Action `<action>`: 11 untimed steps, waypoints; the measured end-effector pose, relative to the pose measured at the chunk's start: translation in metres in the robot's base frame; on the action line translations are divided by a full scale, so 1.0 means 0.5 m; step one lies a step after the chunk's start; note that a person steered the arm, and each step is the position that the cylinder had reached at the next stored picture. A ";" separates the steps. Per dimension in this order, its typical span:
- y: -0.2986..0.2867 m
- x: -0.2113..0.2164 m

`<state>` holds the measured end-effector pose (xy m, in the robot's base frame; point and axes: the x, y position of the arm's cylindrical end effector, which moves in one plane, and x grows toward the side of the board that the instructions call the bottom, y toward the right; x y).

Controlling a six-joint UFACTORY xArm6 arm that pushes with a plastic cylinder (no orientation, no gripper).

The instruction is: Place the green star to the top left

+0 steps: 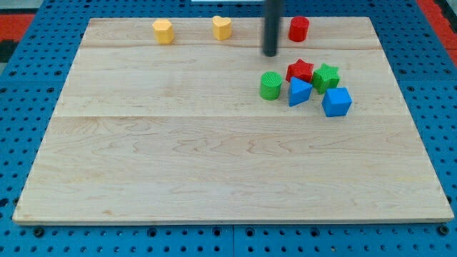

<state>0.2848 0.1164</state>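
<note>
The green star (326, 76) lies right of centre in the upper half of the wooden board (178, 157). It touches the red star (300, 70) on its left and sits just above the blue cube (336, 101). My tip (270, 53) comes down from the view's top and is moving above and left of the cluster, apart from the green star by the width of the red star. A green cylinder (270, 86) and a blue triangular block (299, 92) lie just below my tip.
A yellow hexagonal block (163, 31) and a yellow heart-like block (222, 28) sit near the board's top edge, left of my tip. A red cylinder (298, 28) sits at the top edge, right of the rod. Blue pegboard surrounds the board.
</note>
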 end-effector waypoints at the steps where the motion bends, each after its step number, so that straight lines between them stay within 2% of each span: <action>1: 0.160 0.057; 2: 0.243 0.139; 3: 0.148 0.193; 4: 0.042 0.166; 6: 0.054 0.120; 11: -0.149 0.119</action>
<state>0.3442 0.0417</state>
